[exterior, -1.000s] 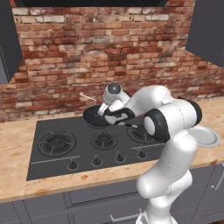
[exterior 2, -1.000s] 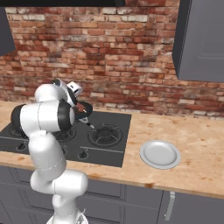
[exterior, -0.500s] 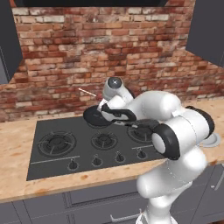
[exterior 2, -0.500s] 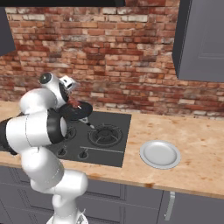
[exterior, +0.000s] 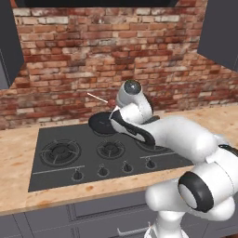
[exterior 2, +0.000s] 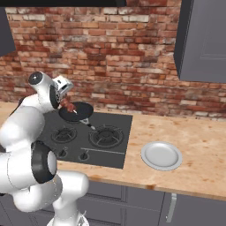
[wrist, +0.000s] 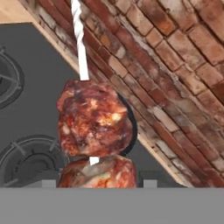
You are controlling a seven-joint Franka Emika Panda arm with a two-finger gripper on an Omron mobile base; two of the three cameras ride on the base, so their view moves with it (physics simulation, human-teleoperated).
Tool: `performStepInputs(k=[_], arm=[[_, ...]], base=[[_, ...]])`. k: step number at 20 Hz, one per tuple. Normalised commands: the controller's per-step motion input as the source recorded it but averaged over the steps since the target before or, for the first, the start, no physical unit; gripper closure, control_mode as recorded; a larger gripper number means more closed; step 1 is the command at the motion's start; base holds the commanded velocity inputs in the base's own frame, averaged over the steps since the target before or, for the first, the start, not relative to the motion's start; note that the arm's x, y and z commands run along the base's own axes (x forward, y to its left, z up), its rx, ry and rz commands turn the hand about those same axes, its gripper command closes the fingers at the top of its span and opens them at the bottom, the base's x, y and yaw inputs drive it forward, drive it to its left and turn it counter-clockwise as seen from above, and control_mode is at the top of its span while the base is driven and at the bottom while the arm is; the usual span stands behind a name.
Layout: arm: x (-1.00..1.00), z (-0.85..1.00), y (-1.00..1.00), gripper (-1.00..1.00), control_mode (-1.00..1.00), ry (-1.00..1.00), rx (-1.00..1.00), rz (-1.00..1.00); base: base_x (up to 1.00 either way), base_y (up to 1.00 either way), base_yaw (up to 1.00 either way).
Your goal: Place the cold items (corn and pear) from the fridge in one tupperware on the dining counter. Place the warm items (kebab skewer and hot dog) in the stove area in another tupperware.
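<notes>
One kebab skewer [wrist: 94, 131] hung clear above the dark pan [exterior 2: 76, 112], the tool [exterior 2: 65, 98] clamped on its meat, presumably for carrying to a tupperware.

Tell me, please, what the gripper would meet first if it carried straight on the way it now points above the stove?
Probably the brick wall behind the stove. In the hand view, the kebab skewer it holds points toward the bricks beyond the black pan. Depth is unclear, so the stove's back edge might come first.

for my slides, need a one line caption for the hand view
Gripper shut on the kebab skewer, lifted above the black pan beside the brick wall.
</notes>
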Motion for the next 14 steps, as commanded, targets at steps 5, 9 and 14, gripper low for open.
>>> performStepInputs(k=[5,9,14], arm=[[-0.78,0.39,-0.33,1.00,-1.00,0.00,-0.04,0.00],[-0.75,0.47,-0.26,1.00,-1.00,0.00,-0.23,0.00],[-0.80,0.47,-0.25,1.00,-1.00,0.05,-0.18,0.01]], base=[[0.00,0.00,0.00],[0.00,0.00,0.00],[0.00,0.00,0.00]])
